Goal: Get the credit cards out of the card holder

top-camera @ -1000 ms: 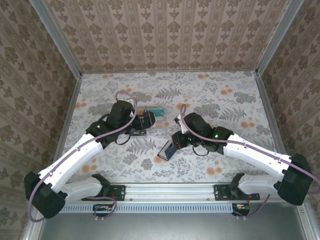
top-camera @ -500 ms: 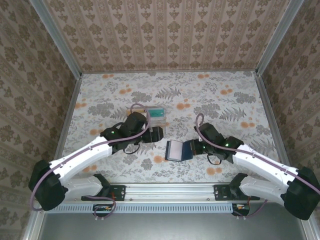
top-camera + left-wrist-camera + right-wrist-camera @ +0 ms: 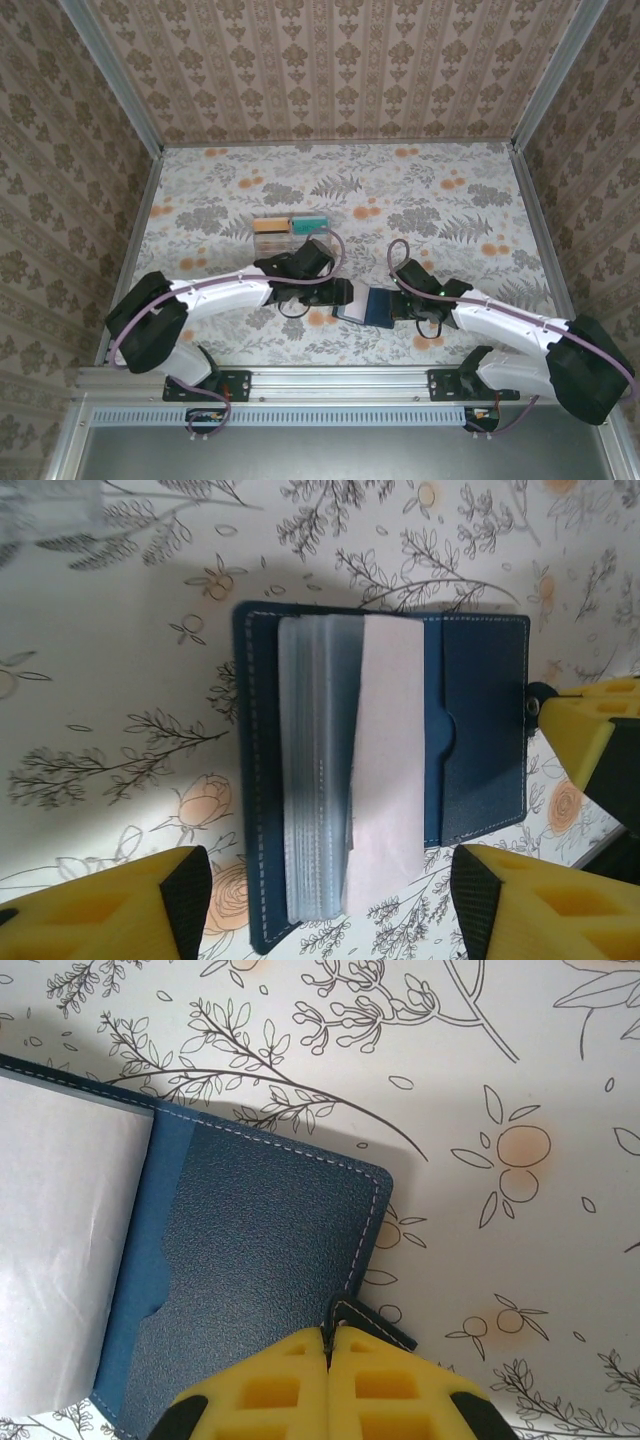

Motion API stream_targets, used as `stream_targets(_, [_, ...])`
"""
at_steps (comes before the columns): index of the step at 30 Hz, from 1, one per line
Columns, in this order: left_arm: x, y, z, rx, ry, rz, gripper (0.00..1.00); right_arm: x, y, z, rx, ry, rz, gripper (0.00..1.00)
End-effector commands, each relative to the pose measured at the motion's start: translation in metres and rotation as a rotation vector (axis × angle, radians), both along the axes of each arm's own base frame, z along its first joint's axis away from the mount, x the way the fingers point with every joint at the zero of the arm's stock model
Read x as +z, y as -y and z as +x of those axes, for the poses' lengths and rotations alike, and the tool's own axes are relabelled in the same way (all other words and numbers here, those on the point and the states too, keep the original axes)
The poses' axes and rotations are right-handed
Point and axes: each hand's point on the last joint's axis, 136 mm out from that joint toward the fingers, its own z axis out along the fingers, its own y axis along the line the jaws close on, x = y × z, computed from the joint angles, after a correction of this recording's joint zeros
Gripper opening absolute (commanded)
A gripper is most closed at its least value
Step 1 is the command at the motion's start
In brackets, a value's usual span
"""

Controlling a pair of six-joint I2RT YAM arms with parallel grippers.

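Since the earlier frame the left arm has swung off the far cards and across to the centre, and the holder has been laid open flat. I now find the left claw [image 3: 343, 293] poised at the dark blue stitched leather card holder [image 3: 362, 308], near the counter's front edge. From the left wrist its yellow fingers [image 3: 110, 905] stand apart, one to each side of the card holder, gripping nothing that I can see. The card holder lies open on the flower-printed counter [image 3: 450, 190]. Its clear plastic sleeves [image 3: 310, 780] are fanned, with a pale leaf [image 3: 388, 770] on top. I cannot tell whether any sleeve carries a card. The right claw [image 3: 328, 1348] is closed, pinching the small tab at the card holder's edge. Two credit cards sit in a clear plastic tray on the counter beyond the left arm, well apart from the card holder: an orange-yellow plastic card [image 3: 268, 226] and a teal plastic card [image 3: 311, 222], side by side.
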Motion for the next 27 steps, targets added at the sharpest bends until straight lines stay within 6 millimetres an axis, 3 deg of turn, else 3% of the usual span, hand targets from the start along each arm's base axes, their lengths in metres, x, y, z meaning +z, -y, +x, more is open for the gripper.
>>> stream_targets(1, [0.021,0.021,0.003,-0.023,0.029,-0.058,0.67,-0.003,0.004,0.002,-0.033,0.005,-0.013,0.00])
stream_targets(4, [0.018,0.024,0.002,-0.038,0.024,-0.060,0.65,-0.005,0.005,0.001,-0.040,0.005,-0.009,0.00])
stream_targets(7, [0.014,0.029,0.000,-0.060,0.008,-0.061,0.57,-0.006,0.006,0.000,-0.046,0.004,-0.003,0.00])
stream_targets(16, [-0.004,0.030,-0.003,-0.074,-0.032,-0.025,0.58,-0.006,0.009,-0.002,-0.058,0.012,0.005,0.00])
stream_targets(27, [-0.017,0.046,-0.006,-0.110,-0.078,-0.041,0.60,-0.010,0.010,-0.004,-0.067,0.009,0.010,0.00])
